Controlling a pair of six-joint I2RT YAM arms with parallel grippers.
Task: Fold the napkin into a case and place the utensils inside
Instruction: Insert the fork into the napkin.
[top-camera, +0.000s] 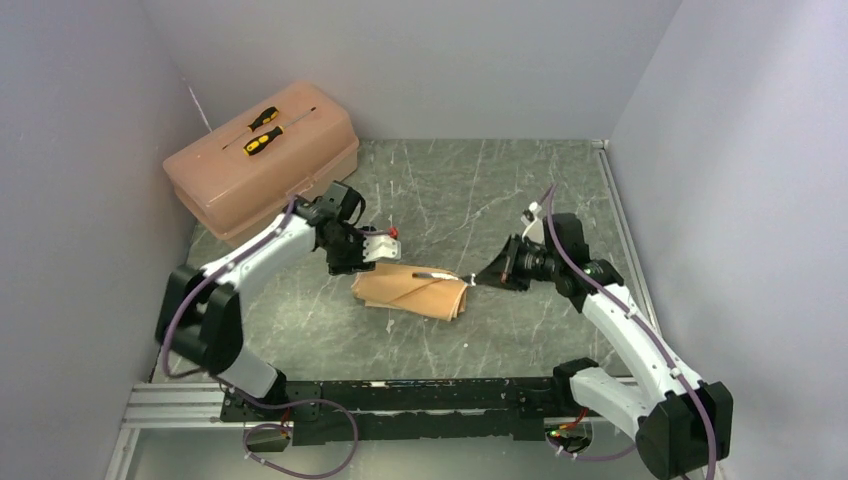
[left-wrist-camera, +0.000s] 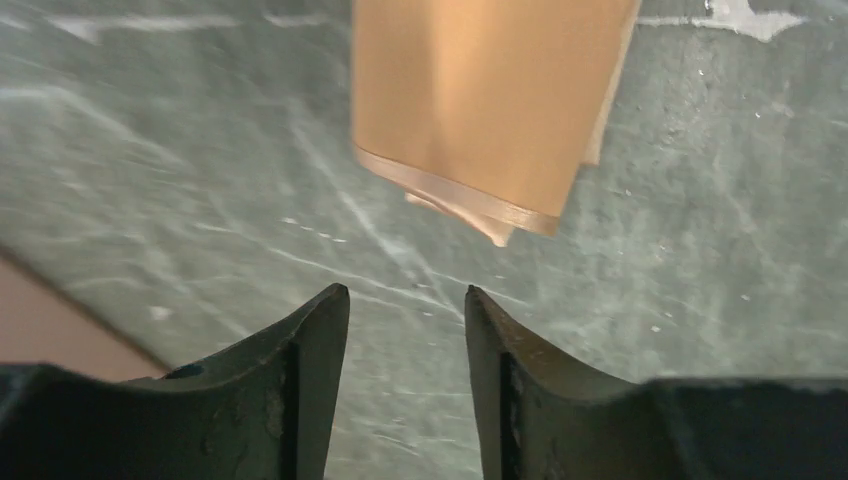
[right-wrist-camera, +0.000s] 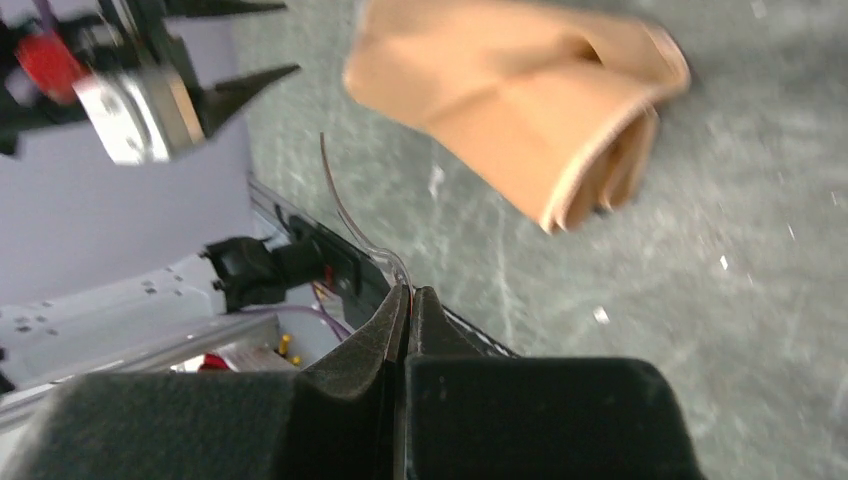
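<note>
Right gripper (right-wrist-camera: 408, 292) clenched on thin utensil (right-wrist-camera: 352, 215). Left gripper (left-wrist-camera: 405, 295) released, empty, just beside folded napkin (top-camera: 415, 290) lying between arms. I judge: slide tip low into pocket, left pinning cloth.

My fingers (left-wrist-camera: 300, 400): matt blk plastic, scuffed. napkin (top-camera: 412, 290): satin cloth, soft sheen. utensil (top-camera: 437, 273): thin metal. toolbox (top-camera: 262, 175): smooth pink plastic. tabletop (top-camera: 450, 190): marbled stone-look, matt.
</note>
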